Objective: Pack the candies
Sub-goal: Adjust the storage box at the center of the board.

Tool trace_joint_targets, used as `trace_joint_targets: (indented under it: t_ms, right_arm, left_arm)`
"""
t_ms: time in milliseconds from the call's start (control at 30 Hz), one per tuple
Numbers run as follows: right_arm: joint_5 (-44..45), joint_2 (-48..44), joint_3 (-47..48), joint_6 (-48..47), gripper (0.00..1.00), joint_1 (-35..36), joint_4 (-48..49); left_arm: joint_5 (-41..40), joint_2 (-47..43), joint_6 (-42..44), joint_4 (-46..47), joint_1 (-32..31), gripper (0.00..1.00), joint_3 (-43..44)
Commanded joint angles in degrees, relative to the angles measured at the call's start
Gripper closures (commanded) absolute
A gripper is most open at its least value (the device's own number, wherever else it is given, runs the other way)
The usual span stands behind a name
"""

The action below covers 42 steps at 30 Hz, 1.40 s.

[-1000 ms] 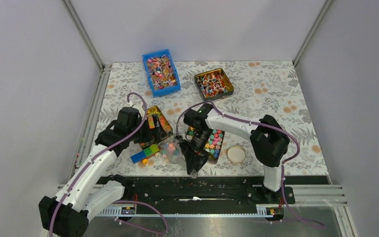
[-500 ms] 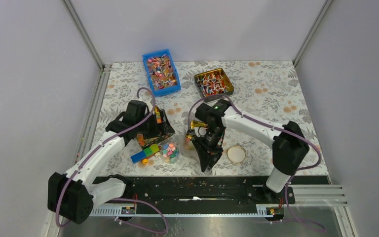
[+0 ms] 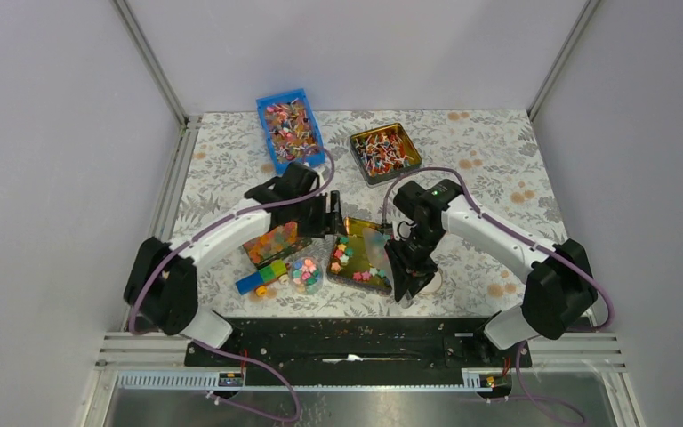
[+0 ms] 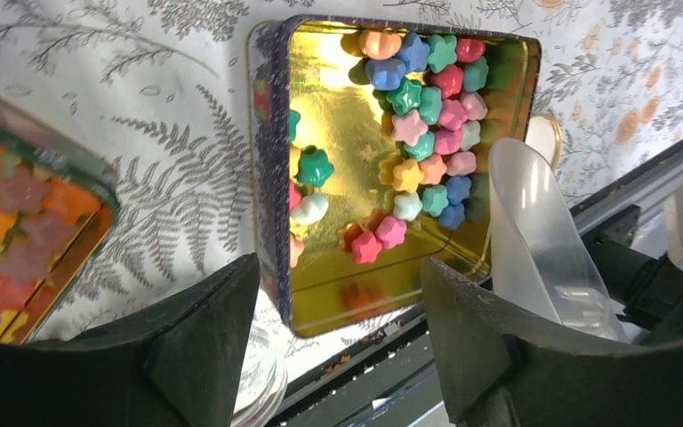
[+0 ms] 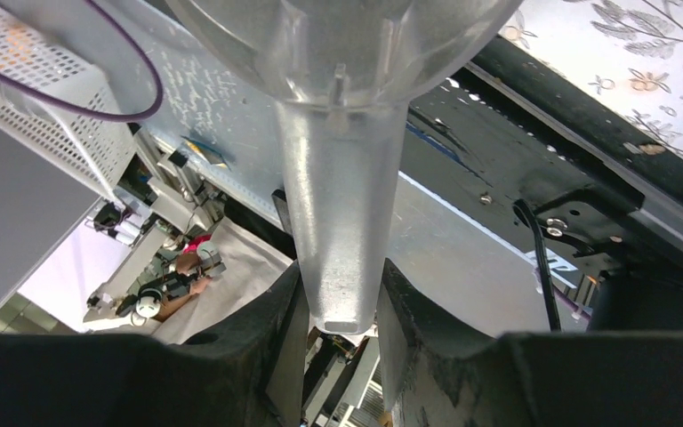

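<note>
Flowery leaf-print cloth covers the desk point(image 3: 498, 178), with plain grey walls all round. Smack in the middle sits a square gold tin point(image 3: 366, 229), and that's where most of the candies point(image 3: 356, 255) are. They're little pink, green, blue, yellow and orange stars, bunched mostly toward one side, with a few strays on the bare gold floor.

The left end effector point(image 3: 327, 213) is at the tin's far-left corner. Its fingers are spread apart and it's holding nothing. From the left wrist view the tin's rim shows in the gap, but I can't tell if anything is touching it.

The right end effector point(image 3: 406, 271) is on the tin's right side, clamped on the handle of a clear plastic scoop point(image 5: 338, 213). The scoop looks empty to me.

Just left of the tin there's a small clear jar point(image 3: 305, 274) with more star candies in it. A multicoloured block point(image 3: 262, 277) lies left of that. Another tin point(image 3: 271, 245), with orange-ish gummy pieces, is also left of the gold one. Well beyond it, toward the back wall, are a blue bin point(image 3: 290, 129) and a third tin point(image 3: 385, 151), both full of wrapped sweets.
</note>
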Motion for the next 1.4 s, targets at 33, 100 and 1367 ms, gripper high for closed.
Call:
trace_joint_targets:
  t_ms: [33, 100, 1367]
  right_arm:
    - [5.1, -3.3, -0.9, 0.8, 1.00, -1.0, -2.3]
    - [6.9, -3.6, -0.6, 0.6, 1.00, -1.1, -3.2]
    - [10.7, 2.6, 6.8, -4.1, 1.00, -1.2, -8.5]
  left_arm:
    - [-5.8, 9.1, 2.1, -1.5, -3.6, 0.35, 8.8]
    - [-9.1, 12.1, 2.2, -3.7, -4.5, 0.41, 11.5]
    - [-16.7, 8.2, 1.9, -1.4, -3.6, 0.31, 6.2]
